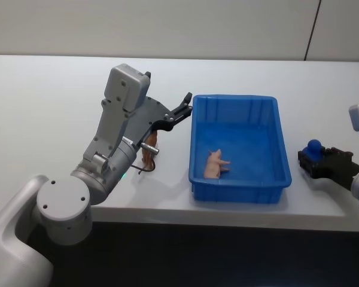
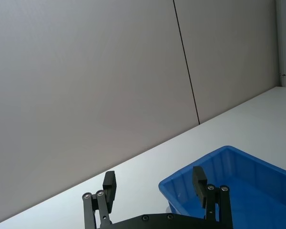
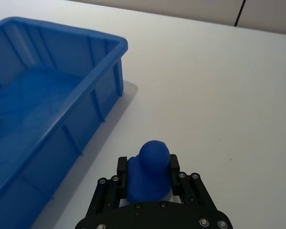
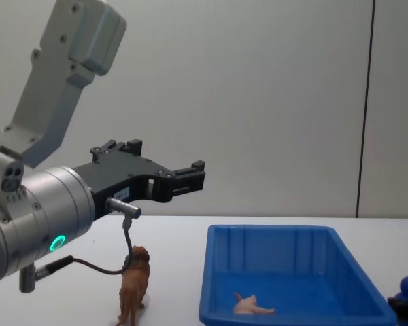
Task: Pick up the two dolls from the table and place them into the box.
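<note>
Chest view shows lion (image 4: 134,278) standing upright.

box (image 1: 239,192), rounded figure (image 3: 150,174) blue | lion (image 4: 134,284) brown | limbed figure (image 1: 214,165) pink | table (image 1: 48,107) white

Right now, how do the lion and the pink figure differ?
The lion is brown; the pink figure pale. The lion stands upright on the table, left of the box; the pink figure lies down inside it. Shared: neither is gripped. The left gripper is open, raised near the lion; the right gripper is shut on the blue figure.
</note>
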### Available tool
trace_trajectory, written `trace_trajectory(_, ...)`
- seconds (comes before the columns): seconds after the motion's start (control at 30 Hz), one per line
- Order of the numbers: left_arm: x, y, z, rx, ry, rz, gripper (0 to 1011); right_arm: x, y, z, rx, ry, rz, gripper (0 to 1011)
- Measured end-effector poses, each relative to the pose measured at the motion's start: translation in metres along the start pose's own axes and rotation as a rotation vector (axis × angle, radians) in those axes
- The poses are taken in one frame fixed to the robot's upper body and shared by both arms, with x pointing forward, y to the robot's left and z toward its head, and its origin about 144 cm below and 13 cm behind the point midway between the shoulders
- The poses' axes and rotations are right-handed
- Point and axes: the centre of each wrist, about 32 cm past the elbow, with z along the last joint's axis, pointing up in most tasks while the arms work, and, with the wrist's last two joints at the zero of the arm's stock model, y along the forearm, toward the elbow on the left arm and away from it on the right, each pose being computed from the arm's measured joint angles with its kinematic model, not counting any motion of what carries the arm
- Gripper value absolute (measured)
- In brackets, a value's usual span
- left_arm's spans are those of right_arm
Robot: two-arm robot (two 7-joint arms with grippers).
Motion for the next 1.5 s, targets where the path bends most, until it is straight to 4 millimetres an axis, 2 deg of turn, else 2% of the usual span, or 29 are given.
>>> trace_trajectory(0.33, 0.0, 0.0, 0.0, 0.0, 0.0, 0.0, 1001, -0.002, -0.004, 0.015, 0.088, -0.029, 0.001, 430)
trace_trajectory(0.63, 0.0, 0.0, 0.0, 0.0, 0.0, 0.0, 1001, -0.011, -0.01, 0.041, 0.204, -0.072, 0.039, 369)
trace_trajectory(0.9, 0.0, 0.0, 0.0, 0.0, 0.0, 0.0, 1001, -0.03, -0.012, 0.063, 0.291, -0.123, 0.123, 321)
trace_trajectory(1.17, 0.0, 0.0, 0.0, 0.0, 0.0, 0.0, 1002, -0.047, -0.007, 0.067, 0.317, -0.157, 0.186, 283)
trace_trajectory(1.33, 0.0, 0.0, 0.0, 0.0, 0.0, 0.0, 1001, -0.054, -0.004, 0.065, 0.314, -0.171, 0.204, 386)
trace_trajectory(1.37, 0.0, 0.0, 0.0, 0.0, 0.0, 0.0, 1001, -0.055, -0.004, 0.065, 0.313, -0.172, 0.205, 449)
trace_trajectory(1.5, 0.0, 0.0, 0.0, 0.0, 0.0, 0.0, 1001, -0.057, -0.002, 0.063, 0.311, -0.175, 0.209, 557)
